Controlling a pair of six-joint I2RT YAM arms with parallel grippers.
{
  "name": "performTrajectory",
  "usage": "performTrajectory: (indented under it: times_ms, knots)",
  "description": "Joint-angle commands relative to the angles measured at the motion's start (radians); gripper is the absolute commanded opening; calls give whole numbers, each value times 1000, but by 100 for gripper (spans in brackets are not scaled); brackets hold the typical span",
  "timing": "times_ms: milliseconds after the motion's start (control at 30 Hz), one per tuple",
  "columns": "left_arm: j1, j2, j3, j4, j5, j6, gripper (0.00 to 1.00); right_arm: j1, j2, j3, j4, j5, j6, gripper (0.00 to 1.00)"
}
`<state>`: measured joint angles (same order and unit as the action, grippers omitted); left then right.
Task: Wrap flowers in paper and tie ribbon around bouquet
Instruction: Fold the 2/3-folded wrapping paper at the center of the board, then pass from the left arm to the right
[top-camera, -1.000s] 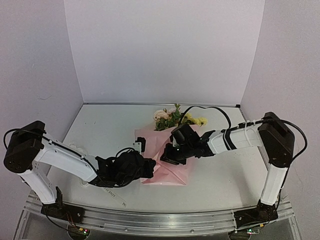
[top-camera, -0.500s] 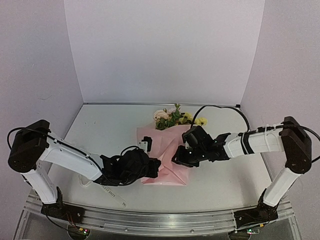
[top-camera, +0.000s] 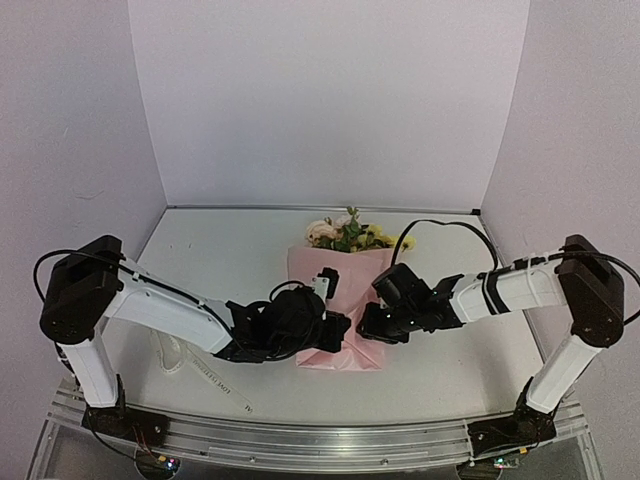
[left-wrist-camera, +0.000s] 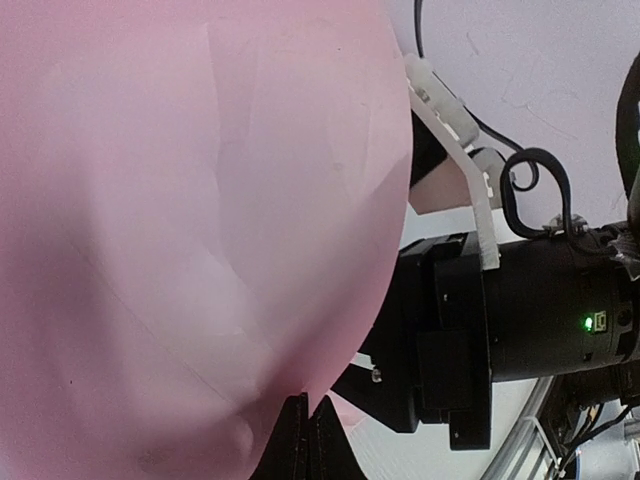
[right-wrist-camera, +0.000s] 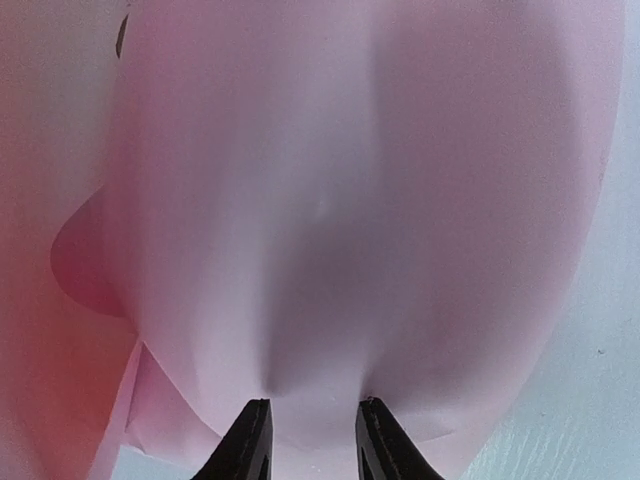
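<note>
Left fingers (left-wrist-camera: 292, 445) pinch pink paper (left-wrist-camera: 180, 200), bulging, creased; right fingers (right-wrist-camera: 248, 445) spread at its edge.

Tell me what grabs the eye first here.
The pink paper is folded around the flowers at mid-table, with blooms poking out the far end. Both arms meet at its near end: the left tool pinches the paper shut, and the right tool stands open against it.

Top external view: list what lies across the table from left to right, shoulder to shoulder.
Left arm's shoulder → ribbon → left fingers → right fingers → right arm's shoulder. The paper spans both sets of fingers, so it is left out.
</note>
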<state>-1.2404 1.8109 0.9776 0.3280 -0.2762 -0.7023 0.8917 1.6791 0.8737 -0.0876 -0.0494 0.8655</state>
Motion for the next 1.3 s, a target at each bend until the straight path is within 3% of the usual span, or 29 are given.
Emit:
performTrajectory:
  times_ms: [0, 233, 500, 600, 700, 867, 1000, 1267]
  knots:
    - [3, 64, 106, -33, 82, 55, 0, -2, 10, -25, 60, 8, 27, 30]
    - [6, 136, 145, -61, 110, 56, 0, -2, -12, -103, 153, 11, 93, 28]
    - [11, 184, 161, -52, 145, 53, 0, -3, -159, -189, 174, 49, 143, 29]
    - [10, 194, 170, -52, 153, 53, 0, -2, -240, -220, 160, 97, 155, 33]
    - [11, 199, 173, -52, 156, 54, 0, -19, -306, -239, 149, 117, 153, 47]
    - [12, 203, 172, -44, 162, 53, 0, -117, -277, -208, 152, -13, 122, 55]
    - [12, 205, 175, -41, 166, 55, 0, -172, -209, -168, 170, -101, 113, 54]
    - [12, 218, 191, -45, 187, 65, 0, -200, -124, -118, 197, -128, 110, 41]
